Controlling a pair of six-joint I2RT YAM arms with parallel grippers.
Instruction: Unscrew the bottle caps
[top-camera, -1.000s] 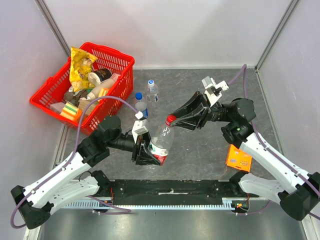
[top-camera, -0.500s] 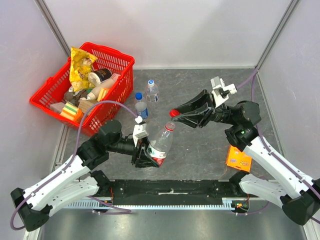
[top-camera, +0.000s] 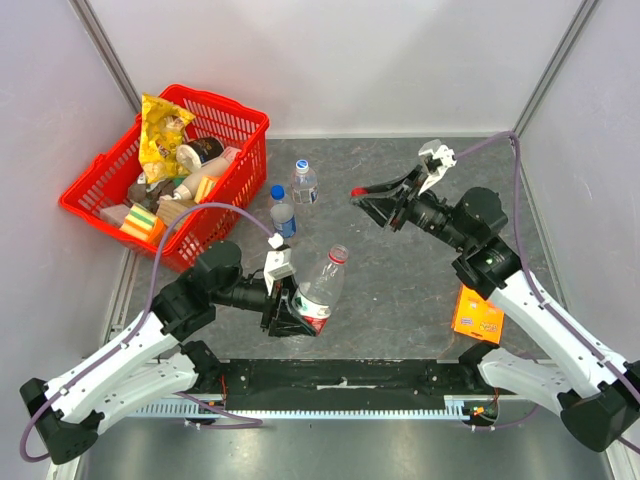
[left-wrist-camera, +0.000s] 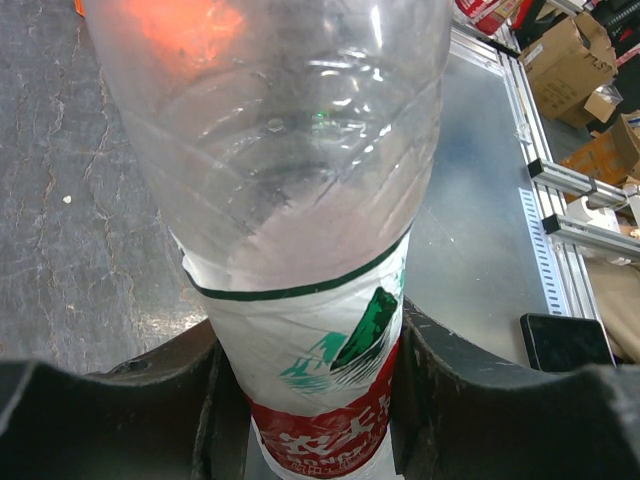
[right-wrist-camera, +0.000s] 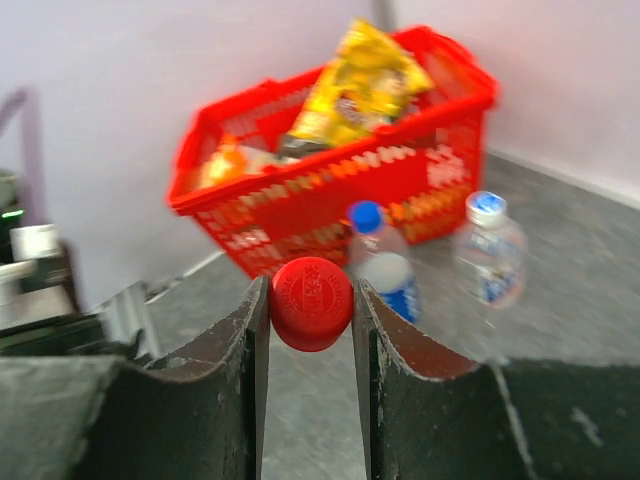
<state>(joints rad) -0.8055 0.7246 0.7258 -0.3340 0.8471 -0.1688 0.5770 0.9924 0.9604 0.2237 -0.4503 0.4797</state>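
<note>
1. Left gripper: jaws were clamped on the labelled lower part of the red bottle, one finger on each side of the label.
2. Red bottle: clear plastic with a white, green and red label. It was held tilted near the middle of the table, its neck pointing up and away from the arm bases. The neck was open and carried no cap.
3. Right gripper: it was raised over the far half of the table, well apart from the red bottle, with its jaws closed on the red cap.
4. Red cap: it was pinched by its rim between the two fingers, its flat top facing the wrist camera.
5. Blue bottle: it stood upright just beside the basket, with its blue cap on.
6. Pale bottle: it stood upright near the blue bottle, on the far side of it, with its white cap on.
7. Basket: red plastic, at the far left corner, filled with snacks. A yellow bag stuck out on top, and a jar lay among the rest.
8. Orange packet: it lay flat on the near right part of the table, beside the right arm.
</note>
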